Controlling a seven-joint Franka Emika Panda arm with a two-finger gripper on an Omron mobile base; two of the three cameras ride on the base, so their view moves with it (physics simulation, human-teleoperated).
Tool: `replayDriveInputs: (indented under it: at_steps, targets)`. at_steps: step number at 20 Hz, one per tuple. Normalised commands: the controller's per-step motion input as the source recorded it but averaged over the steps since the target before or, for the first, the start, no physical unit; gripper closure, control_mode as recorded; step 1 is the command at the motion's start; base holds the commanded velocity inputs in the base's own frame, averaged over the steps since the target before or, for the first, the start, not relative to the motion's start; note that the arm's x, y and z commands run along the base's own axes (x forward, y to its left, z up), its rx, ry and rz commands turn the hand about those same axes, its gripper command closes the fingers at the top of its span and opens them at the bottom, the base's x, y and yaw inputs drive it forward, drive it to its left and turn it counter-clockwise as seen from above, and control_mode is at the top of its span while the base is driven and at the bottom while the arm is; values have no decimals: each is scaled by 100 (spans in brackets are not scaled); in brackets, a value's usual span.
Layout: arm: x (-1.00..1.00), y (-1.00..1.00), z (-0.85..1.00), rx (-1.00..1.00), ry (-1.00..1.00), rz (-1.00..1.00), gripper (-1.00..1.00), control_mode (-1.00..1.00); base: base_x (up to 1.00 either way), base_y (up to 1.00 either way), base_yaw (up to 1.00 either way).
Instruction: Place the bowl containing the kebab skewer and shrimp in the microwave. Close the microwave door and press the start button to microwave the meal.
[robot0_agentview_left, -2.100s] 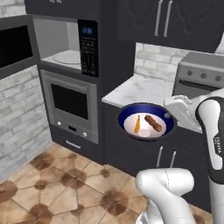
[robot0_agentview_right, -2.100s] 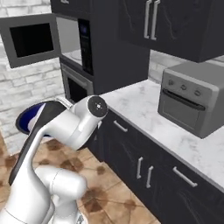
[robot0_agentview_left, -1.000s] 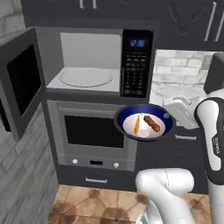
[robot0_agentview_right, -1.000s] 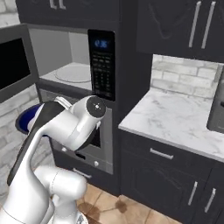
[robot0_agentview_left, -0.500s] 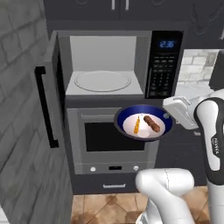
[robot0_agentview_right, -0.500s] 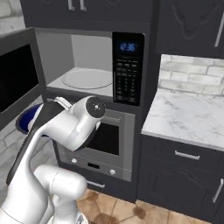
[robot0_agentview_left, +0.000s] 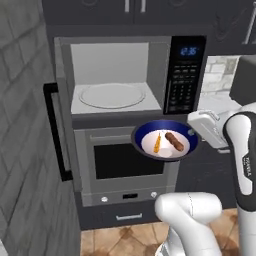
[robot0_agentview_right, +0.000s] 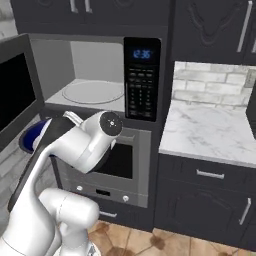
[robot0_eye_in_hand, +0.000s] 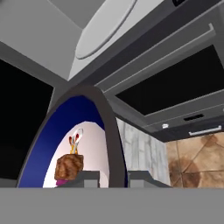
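Pincer clamped on the rim of the bowl, which carries the kebab skewer and shrimp below the open microwave. The base has squared up to the cavity, so lifting the bowl onto the turntable appears next

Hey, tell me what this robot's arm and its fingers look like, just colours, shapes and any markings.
The arm is glossy white with rounded, tube-like links and dark joints. A round dark cap with a small white mark sits on one joint. In the left base view, small dark lettering runs along a white link. The gripper ends in two small, dark grey, blocky fingers.
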Motion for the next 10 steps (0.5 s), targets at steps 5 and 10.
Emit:
replayDriveInputs:
  at_steps: [5,10]
  targets:
    - [0,0,0,0,0,0,100,100,31,62,-16]
    - [0,0,0,0,0,0,100,100,54,16,-3]
